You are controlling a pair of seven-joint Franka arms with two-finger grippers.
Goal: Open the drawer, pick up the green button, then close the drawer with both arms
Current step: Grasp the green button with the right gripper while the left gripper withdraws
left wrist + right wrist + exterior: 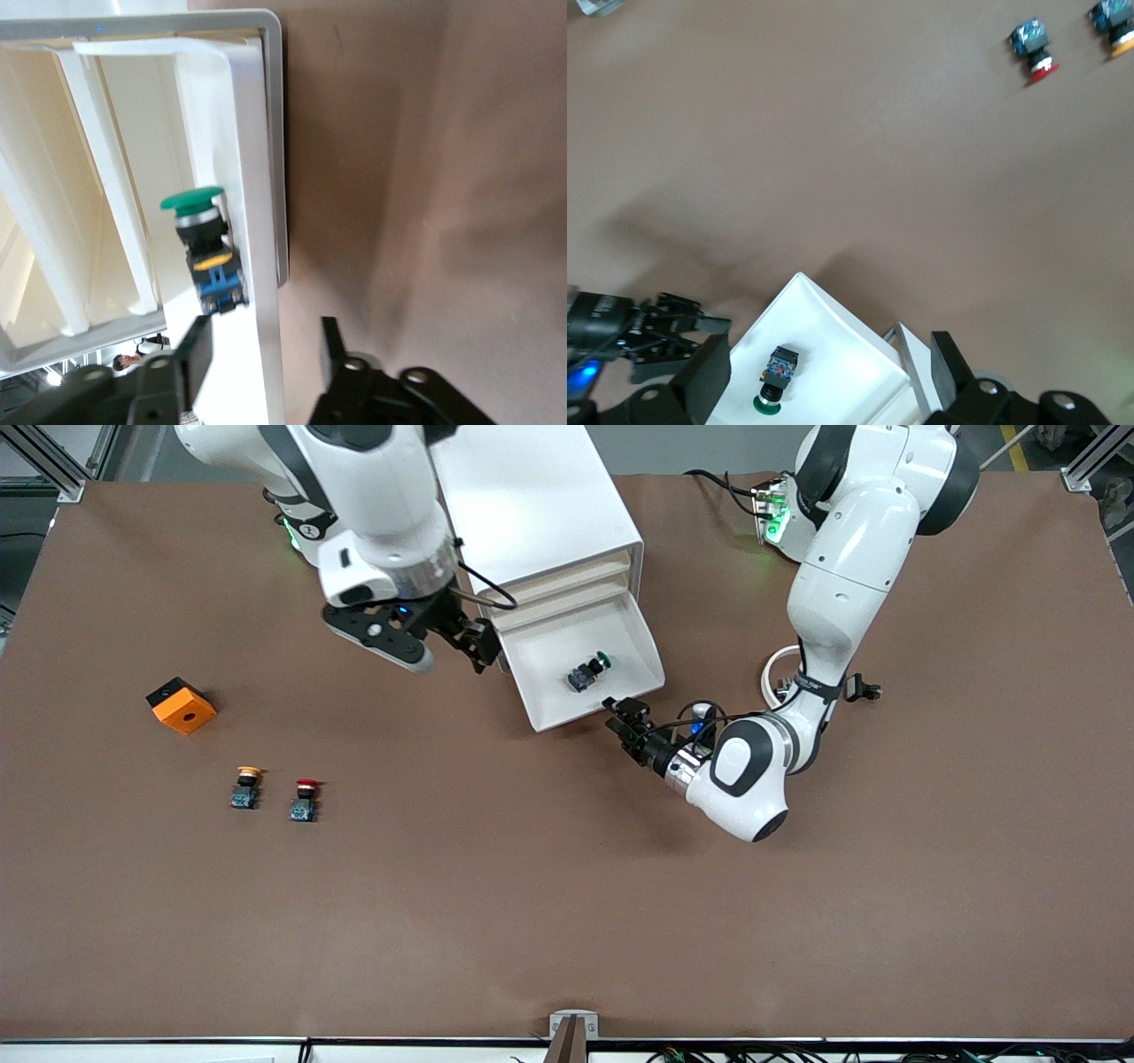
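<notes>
The white cabinet (532,496) has its lowest drawer (567,716) pulled out. The green-capped button (587,673) lies on its side in the tray, near the front wall. My left gripper (625,717) is open, low at the middle of the drawer's front edge. In the left wrist view its fingers (197,354) straddle the drawer's front wall (266,177), with the button (205,252) just inside. My right gripper (478,646) is open and empty, over the drawer's corner at the right arm's end. Its wrist view looks down on the drawer (833,354) and button (775,381).
An orange block (182,705), a yellow-capped button (247,786) and a red-capped button (304,799) lie on the brown table toward the right arm's end. A white cable ring (780,677) lies by the left arm. Three upper drawers are shut.
</notes>
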